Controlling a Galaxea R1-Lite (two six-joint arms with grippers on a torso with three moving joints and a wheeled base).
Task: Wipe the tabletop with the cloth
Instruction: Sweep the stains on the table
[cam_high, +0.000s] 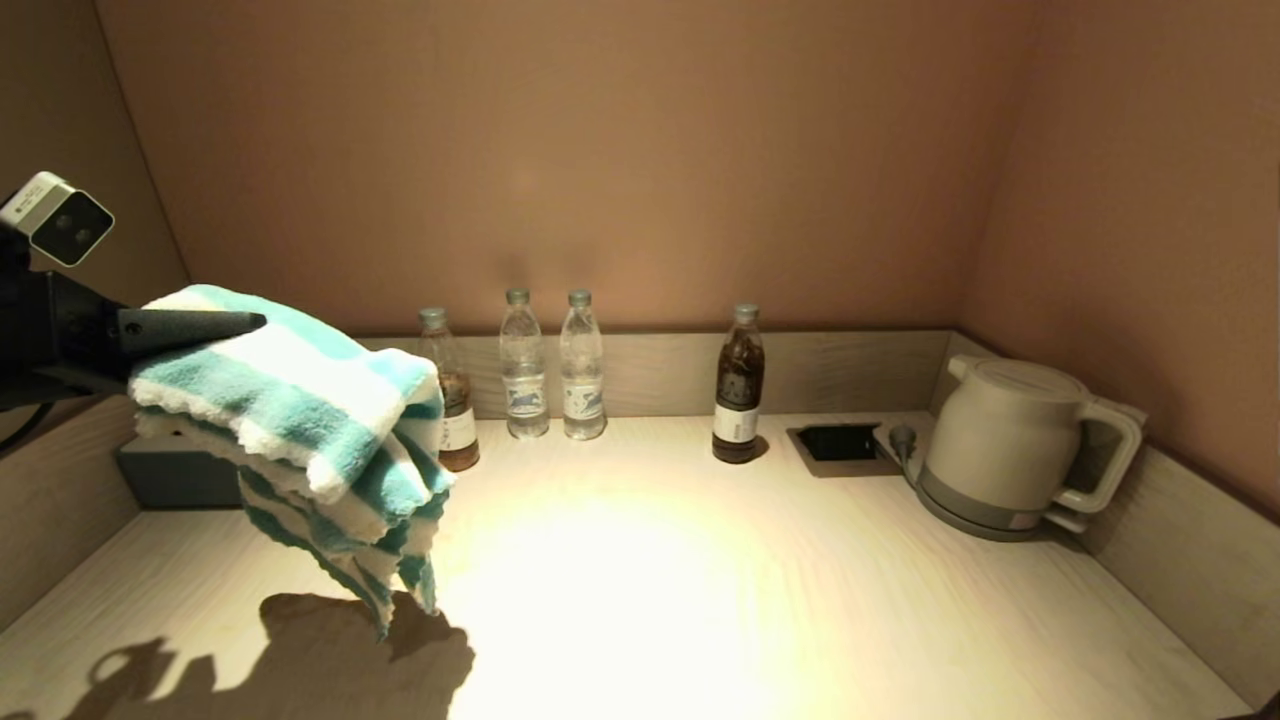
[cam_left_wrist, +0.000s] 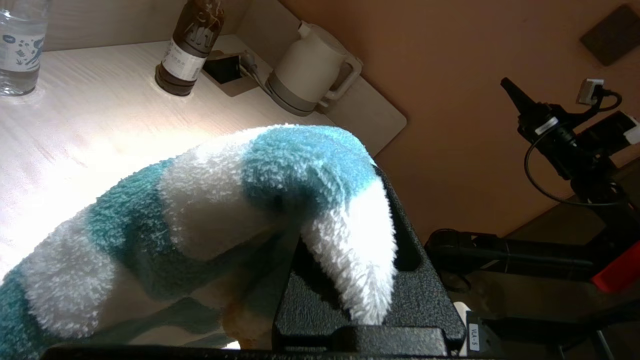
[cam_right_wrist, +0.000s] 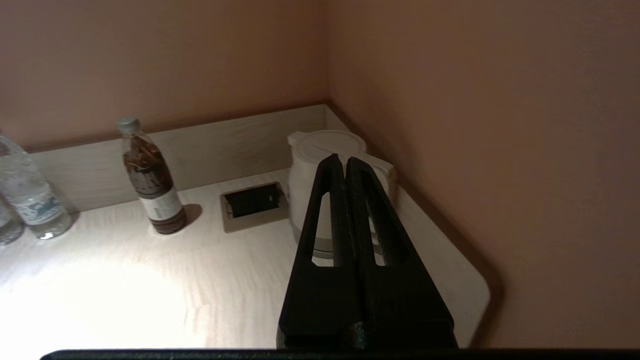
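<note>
Jaws of the left gripper (cam_high: 215, 322) clench the cloth (cam_high: 300, 420) above the worktop's (cam_high: 700, 590) left side, while the right gripper's (cam_right_wrist: 344, 165) are pressed together empty.

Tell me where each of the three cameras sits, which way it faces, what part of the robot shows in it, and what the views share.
Head view: high, looking forward and down over the tabletop; the left gripper holds the cloth raised at the left.
Left wrist view: behind the left fingers, facing across the counter; the right arm shows beyond the edge.
Right wrist view: behind the shut right gripper, facing the back right corner.
Shared: all three show the kettle and the dark bottle.
</note>
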